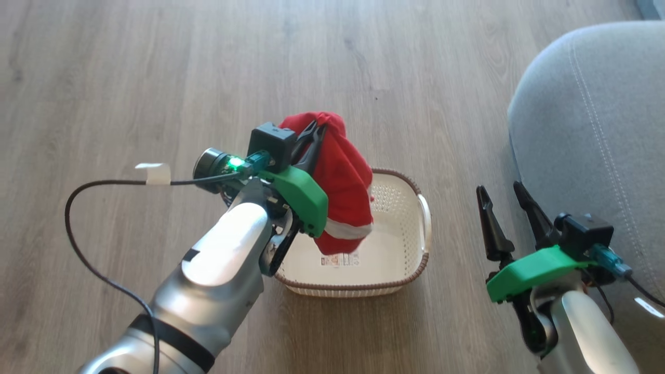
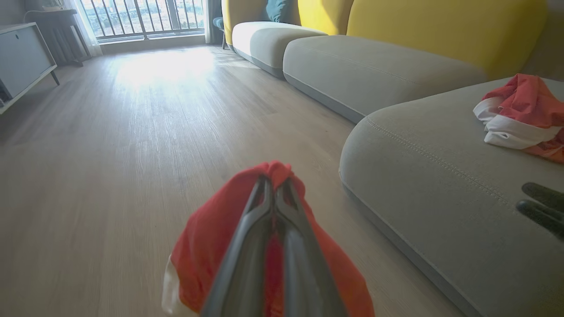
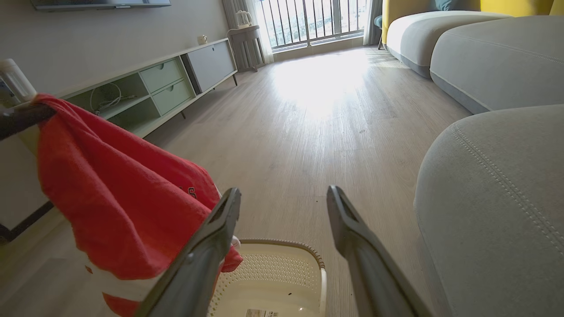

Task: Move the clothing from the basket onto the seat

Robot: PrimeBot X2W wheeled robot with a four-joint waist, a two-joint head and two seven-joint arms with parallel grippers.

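Clothing [image 1: 343, 176] hangs with its long axis vertical, pinched at its top between the closed fingers of the left gripper [image 1: 313, 132], its white-trimmed hem dangling over the basket [image 1: 422, 208]. To the robot's right, the right gripper [image 1: 499, 188] stands wide open and empty, between basket and seat [image 1: 587, 130]. The carry, I judge, must run rightward to that seat.

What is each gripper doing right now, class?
Left gripper: shut on the red clothing.
Right gripper: open, holding nothing.
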